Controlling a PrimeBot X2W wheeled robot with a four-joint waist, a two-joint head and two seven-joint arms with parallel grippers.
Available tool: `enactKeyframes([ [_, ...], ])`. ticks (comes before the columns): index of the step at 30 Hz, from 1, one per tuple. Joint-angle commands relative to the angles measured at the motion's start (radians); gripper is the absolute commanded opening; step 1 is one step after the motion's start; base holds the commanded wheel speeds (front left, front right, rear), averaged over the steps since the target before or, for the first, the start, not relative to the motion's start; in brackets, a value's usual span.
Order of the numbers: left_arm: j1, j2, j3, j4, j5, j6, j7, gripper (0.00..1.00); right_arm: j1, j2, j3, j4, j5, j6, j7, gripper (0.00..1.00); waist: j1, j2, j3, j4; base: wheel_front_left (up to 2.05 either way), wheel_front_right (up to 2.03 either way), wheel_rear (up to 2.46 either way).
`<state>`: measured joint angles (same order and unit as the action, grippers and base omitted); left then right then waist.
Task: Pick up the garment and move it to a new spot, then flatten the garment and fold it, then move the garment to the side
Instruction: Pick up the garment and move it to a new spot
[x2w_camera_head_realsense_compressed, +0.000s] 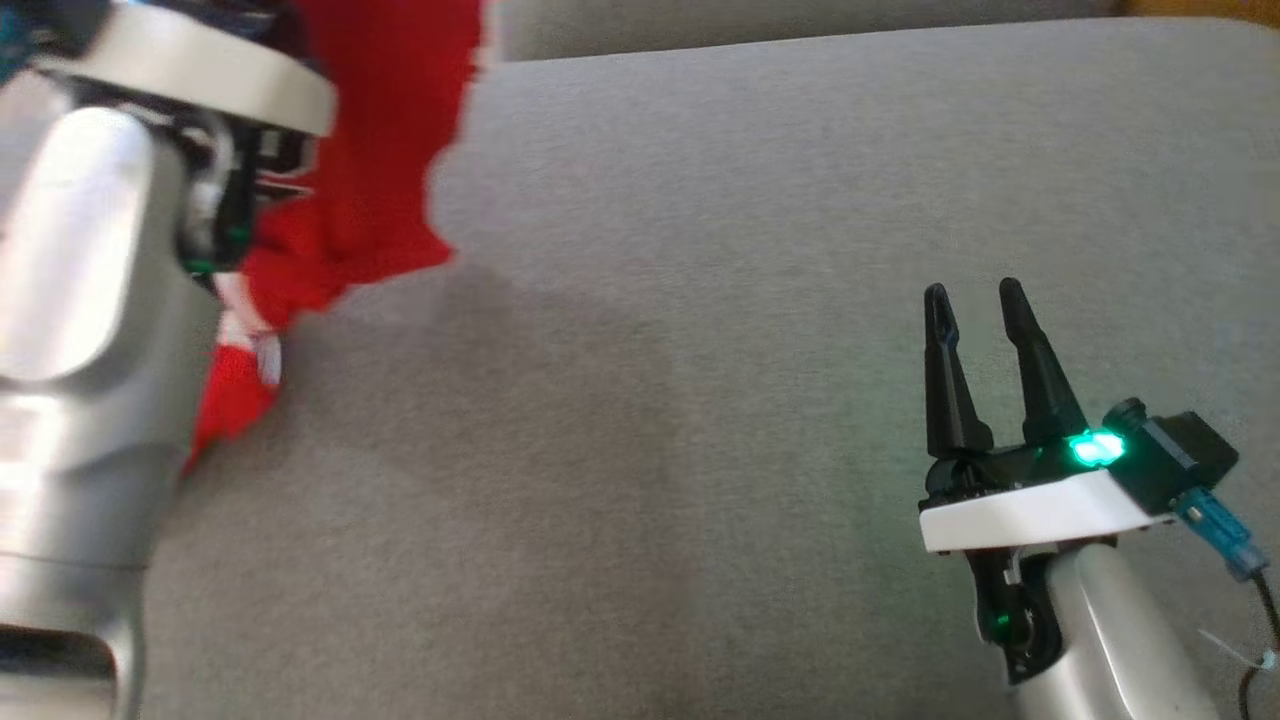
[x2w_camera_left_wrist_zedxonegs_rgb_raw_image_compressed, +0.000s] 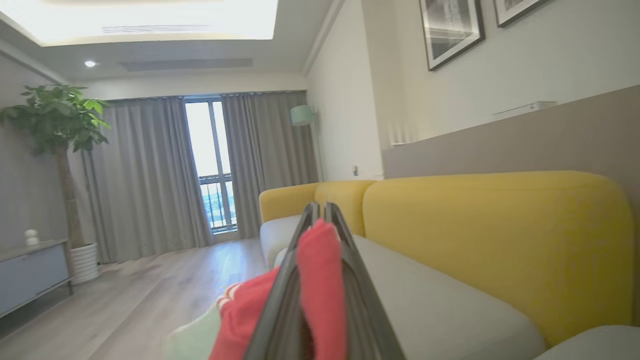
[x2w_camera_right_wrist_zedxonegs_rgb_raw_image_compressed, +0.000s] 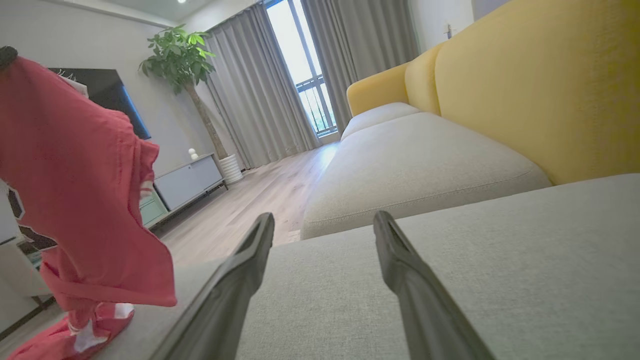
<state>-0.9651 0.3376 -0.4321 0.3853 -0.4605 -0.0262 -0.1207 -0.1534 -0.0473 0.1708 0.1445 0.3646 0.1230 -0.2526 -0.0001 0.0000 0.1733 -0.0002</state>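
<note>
The red garment (x2w_camera_head_realsense_compressed: 380, 150) hangs at the far left of the grey sofa seat (x2w_camera_head_realsense_compressed: 700, 420), held up by the left pincer (x2w_camera_left_wrist_zedxonegs_rgb_raw_image_compressed: 320, 206). In the left wrist view its two dark fingers are pressed together on a fold of the red cloth, which bulges out between them just below the tips. In the right wrist view the garment drops as a long loose sheet, and its lower end lies crumpled at the left edge of the seat. The cloth has white marks near its lower end and a dark patch with a white outline on one side. Both are too blurred to read as letters or a label.

The right pincer (x2w_camera_head_realsense_compressed: 974, 293) is at the near right, well apart from the garment. Its fingers are spread wide with nothing between them. They point to the far side, low over the seat; I cannot tell if they touch it.

Between the ragged right edge of the garment and the right pincer the seat is bare, a wide flat area. At the far side a seam (x2w_camera_head_realsense_compressed: 800, 40) separates it from a second grey cushion (x2w_camera_right_wrist_zedxonegs_rgb_raw_image_compressed: 415, 170), and a yellow backrest (x2w_camera_right_wrist_zedxonegs_rgb_raw_image_compressed: 525, 90) rises on the right of that cushion. To the left of the sofa is a wooden floor (x2w_camera_right_wrist_zedxonegs_rgb_raw_image_compressed: 260, 195), open as far as a low cabinet (x2w_camera_right_wrist_zedxonegs_rgb_raw_image_compressed: 187, 180) and a plant (x2w_camera_right_wrist_zedxonegs_rgb_raw_image_compressed: 180, 50).
</note>
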Motion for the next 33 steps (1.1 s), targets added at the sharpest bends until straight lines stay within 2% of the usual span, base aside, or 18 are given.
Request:
enactKeyframes([
  [1,-0.037,0.017,0.013,-0.071,0.015,0.018,0.028,0.00,-0.021,-0.003,0.028,-0.035,0.014,0.008,-0.009,1.00,0.0001,0.0000,-0.015,-0.057,0.00,0.00,0.00],
  [9,-0.022,-0.057,-0.051,-0.145,0.039,0.077,0.094,0.00,-0.039,-0.003,0.055,-0.048,0.053,0.008,-0.009,1.00,0.0001,0.0000,0.004,-0.208,0.00,0.00,0.00],
  [13,-0.033,-0.097,-0.061,-0.130,0.040,0.102,0.088,0.00,-0.047,-0.003,0.065,-0.057,0.075,0.008,-0.009,1.00,0.0001,0.0000,0.030,-0.289,0.00,0.00,0.00],
  [16,-0.059,-0.114,-0.060,-0.075,0.040,0.105,0.071,0.00,-0.054,-0.003,0.079,-0.063,0.089,0.008,-0.009,1.00,0.0001,0.0000,0.054,-0.343,0.00,0.00,0.00],
  [17,-0.071,-0.120,-0.057,-0.048,0.038,0.103,0.058,0.99,-0.056,-0.003,0.081,-0.066,0.094,0.008,-0.009,1.00,0.0001,0.0000,0.061,-0.356,0.00,0.00,0.00],
  [20,-0.111,-0.117,-0.064,0.057,0.049,0.086,0.036,1.00,-0.057,-0.003,0.082,-0.072,0.107,0.008,-0.009,1.00,0.0001,0.0000,0.076,-0.383,0.00,0.00,0.00],
  [24,-0.146,-0.105,-0.051,0.170,0.056,0.080,-0.028,1.00,-0.050,-0.003,0.074,-0.080,0.111,0.008,-0.009,1.00,0.0001,0.0000,0.084,-0.380,0.00,0.00,0.00],
  [29,-0.111,-0.085,-0.042,0.236,0.044,0.058,-0.089,1.00,-0.038,-0.003,0.045,-0.076,0.083,0.008,-0.009,1.00,0.0001,0.0000,0.069,-0.317,0.00,0.00,0.00],
  [33,-0.026,-0.059,-0.032,0.223,0.037,0.051,-0.123,1.00,-0.032,-0.003,0.003,-0.075,0.044,0.008,-0.009,1.00,0.0001,0.0000,0.046,-0.239,0.00,0.00,0.00],
])
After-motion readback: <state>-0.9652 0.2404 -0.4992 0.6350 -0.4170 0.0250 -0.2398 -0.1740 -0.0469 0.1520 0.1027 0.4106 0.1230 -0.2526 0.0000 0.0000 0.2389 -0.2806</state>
